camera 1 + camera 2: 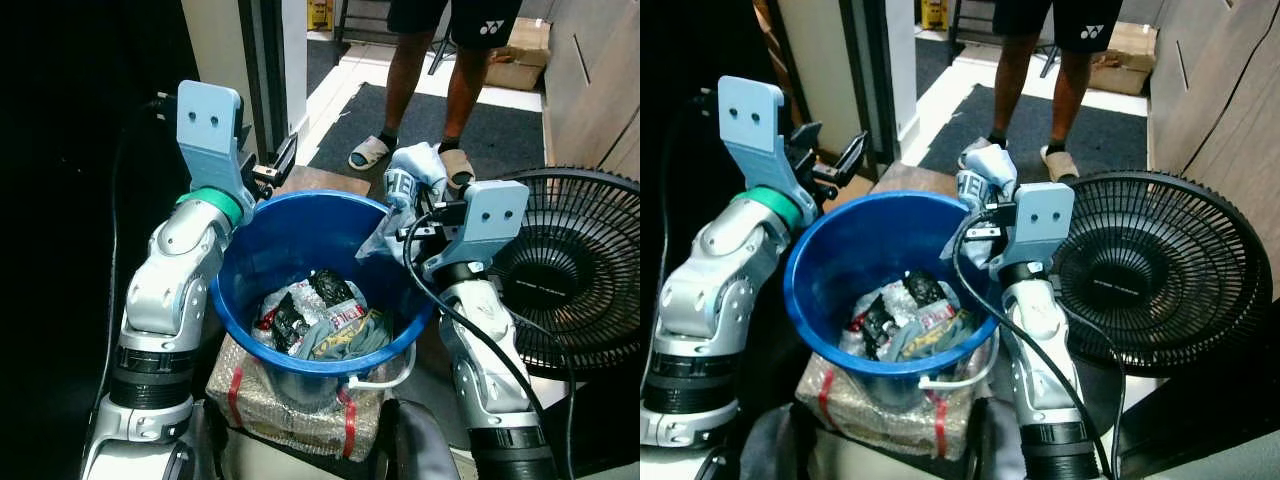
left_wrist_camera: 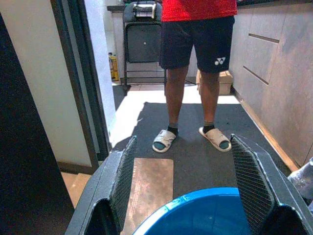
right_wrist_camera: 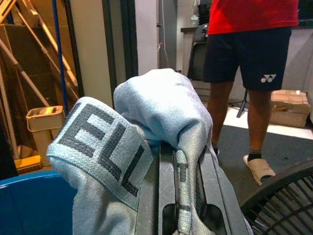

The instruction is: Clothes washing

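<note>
A blue bucket stands before me on a silver-wrapped bundle, with several crumpled clothes at its bottom. My right gripper is shut on a light blue garment with a grey lettered band, held over the bucket's far right rim. The garment drapes over the fingers in the right wrist view. My left gripper is open above the bucket's far left rim, with nothing between its fingers.
A black floor fan stands close on the right. A person in dark shorts and sandals stands beyond the bucket on a dark mat. A dark doorway and frame lie at the left. The silver bundle sits under the bucket.
</note>
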Tool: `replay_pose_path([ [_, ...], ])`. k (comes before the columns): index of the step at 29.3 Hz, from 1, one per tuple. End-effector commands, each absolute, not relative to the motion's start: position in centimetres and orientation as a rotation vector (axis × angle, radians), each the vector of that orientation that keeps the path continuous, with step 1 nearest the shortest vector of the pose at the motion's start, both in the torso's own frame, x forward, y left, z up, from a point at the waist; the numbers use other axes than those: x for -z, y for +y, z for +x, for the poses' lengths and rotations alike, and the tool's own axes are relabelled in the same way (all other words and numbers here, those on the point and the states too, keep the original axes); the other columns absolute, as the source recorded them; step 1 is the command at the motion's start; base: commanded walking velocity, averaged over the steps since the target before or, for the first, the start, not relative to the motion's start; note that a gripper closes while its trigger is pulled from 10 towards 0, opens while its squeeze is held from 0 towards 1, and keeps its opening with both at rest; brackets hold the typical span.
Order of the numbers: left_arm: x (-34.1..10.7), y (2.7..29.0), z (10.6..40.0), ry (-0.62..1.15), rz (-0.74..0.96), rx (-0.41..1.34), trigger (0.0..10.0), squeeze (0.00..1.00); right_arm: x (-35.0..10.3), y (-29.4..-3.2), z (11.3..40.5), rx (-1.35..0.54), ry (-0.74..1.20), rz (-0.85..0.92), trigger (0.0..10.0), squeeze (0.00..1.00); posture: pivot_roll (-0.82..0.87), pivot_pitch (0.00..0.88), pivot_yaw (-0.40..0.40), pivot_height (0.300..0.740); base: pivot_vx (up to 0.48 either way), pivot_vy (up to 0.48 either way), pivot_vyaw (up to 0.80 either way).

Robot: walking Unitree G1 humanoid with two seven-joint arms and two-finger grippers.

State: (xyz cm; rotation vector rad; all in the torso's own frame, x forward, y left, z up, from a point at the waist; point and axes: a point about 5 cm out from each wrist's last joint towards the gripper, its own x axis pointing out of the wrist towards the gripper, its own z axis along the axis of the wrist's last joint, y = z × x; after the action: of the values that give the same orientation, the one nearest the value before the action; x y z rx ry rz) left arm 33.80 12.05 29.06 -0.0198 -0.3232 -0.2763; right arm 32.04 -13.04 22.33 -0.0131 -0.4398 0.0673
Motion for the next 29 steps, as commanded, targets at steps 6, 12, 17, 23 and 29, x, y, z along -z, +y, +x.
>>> replay_pose_path([
  [6,-27.97,11.99,34.0,-0.283,-0.012,0.274,10.0,0.0,-22.19,-13.22,32.31,-0.037,-0.44,-0.012,10.0,0.0,0.08,0.031,0.069,0.475,0.0,0.0,0.0],
  [12,-27.88,11.95,33.96,-0.279,-0.011,0.275,10.0,0.0,-22.16,-13.19,32.29,-0.034,-0.44,-0.015,10.0,0.0,0.08,0.038,0.073,0.5,0.0,0.0,0.0],
  [17,-27.79,11.91,33.97,-0.275,-0.009,0.276,10.0,0.0,-22.04,-13.19,32.29,-0.031,-0.437,-0.016,10.0,0.0,0.08,0.042,0.075,0.525,0.0,0.0,0.0],
  [23,-27.83,11.83,33.97,-0.275,-0.009,0.279,10.0,0.0,-22.02,-13.18,32.28,-0.029,-0.438,-0.017,10.0,0.0,0.08,0.043,0.077,0.545,0.0,0.0,0.0],
  [29,-27.81,11.78,33.99,-0.274,-0.01,0.28,10.0,0.0,-21.98,-13.2,32.28,-0.026,-0.437,-0.019,10.0,0.0,0.08,0.044,0.077,0.565,0.0,0.0,0.0],
])
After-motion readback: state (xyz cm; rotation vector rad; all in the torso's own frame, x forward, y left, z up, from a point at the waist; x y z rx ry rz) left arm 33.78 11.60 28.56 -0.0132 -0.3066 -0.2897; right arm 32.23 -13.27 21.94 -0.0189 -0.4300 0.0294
